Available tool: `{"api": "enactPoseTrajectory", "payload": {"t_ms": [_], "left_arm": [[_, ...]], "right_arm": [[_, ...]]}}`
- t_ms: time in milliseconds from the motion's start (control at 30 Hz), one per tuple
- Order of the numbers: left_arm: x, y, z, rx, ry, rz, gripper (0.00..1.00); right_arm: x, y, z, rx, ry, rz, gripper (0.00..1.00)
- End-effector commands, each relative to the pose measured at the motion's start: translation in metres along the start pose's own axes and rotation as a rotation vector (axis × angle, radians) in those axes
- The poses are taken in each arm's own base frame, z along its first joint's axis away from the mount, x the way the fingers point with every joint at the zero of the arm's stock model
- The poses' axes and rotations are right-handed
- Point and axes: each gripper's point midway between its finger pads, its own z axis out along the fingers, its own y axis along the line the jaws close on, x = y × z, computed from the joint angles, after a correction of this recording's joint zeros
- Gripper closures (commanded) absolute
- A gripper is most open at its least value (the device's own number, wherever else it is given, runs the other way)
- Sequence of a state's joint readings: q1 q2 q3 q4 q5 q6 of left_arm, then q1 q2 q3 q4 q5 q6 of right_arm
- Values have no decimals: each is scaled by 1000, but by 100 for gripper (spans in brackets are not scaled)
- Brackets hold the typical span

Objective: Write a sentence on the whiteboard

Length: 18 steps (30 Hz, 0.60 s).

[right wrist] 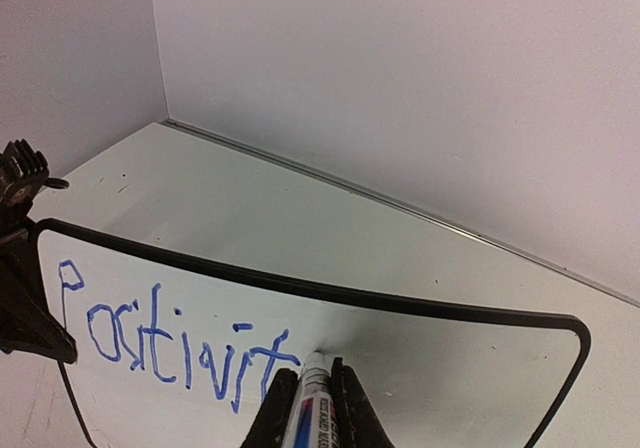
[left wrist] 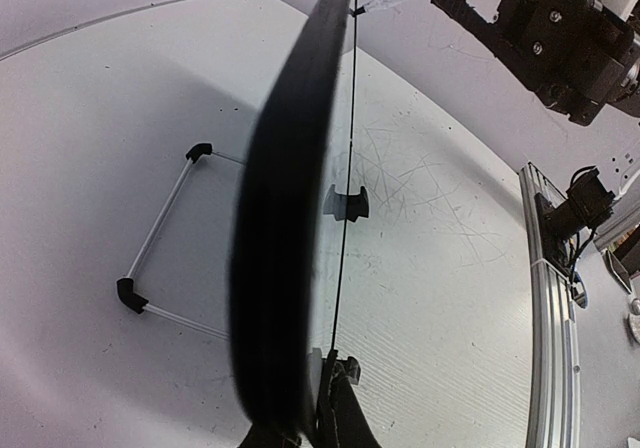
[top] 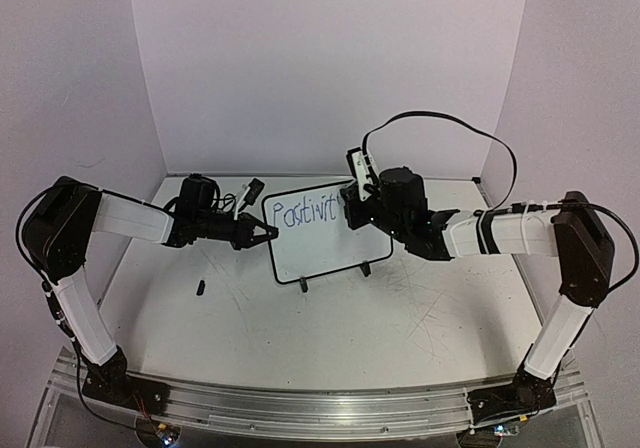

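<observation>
The whiteboard (top: 318,230) stands upright on two black feet at mid-table, black-framed. Blue marker text (top: 305,211) on it reads "Positivit"; it shows clearly in the right wrist view (right wrist: 170,343). My left gripper (top: 262,234) is shut on the board's left edge; in the left wrist view the board (left wrist: 290,218) runs edge-on from my jaws. My right gripper (top: 352,206) is shut on a white marker (right wrist: 316,403), its tip touching the board (right wrist: 450,368) just right of the last "t".
A small dark marker cap (top: 200,288) lies on the table left of the board. A wire stand (left wrist: 160,238) lies behind the board. White walls enclose the back and sides. A metal rail (top: 300,413) runs along the near edge.
</observation>
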<state>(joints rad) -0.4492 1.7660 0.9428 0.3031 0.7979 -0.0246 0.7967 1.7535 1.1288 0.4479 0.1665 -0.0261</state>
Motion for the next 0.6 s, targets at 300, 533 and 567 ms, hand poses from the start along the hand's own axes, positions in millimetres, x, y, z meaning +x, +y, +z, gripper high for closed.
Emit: {"api": "enactPoseTrajectory", "payload": {"t_ms": [300, 533, 567], "left_arm": [[-6, 46, -7, -233, 4, 48, 100], [-5, 46, -8, -233, 6, 47, 100], [-5, 46, -8, -233, 6, 46, 100]], "right_arm": [[24, -7, -6, 22, 46, 52, 100], [17, -18, -9, 83, 31, 37, 100], [12, -19, -9, 87, 20, 35, 100]]}}
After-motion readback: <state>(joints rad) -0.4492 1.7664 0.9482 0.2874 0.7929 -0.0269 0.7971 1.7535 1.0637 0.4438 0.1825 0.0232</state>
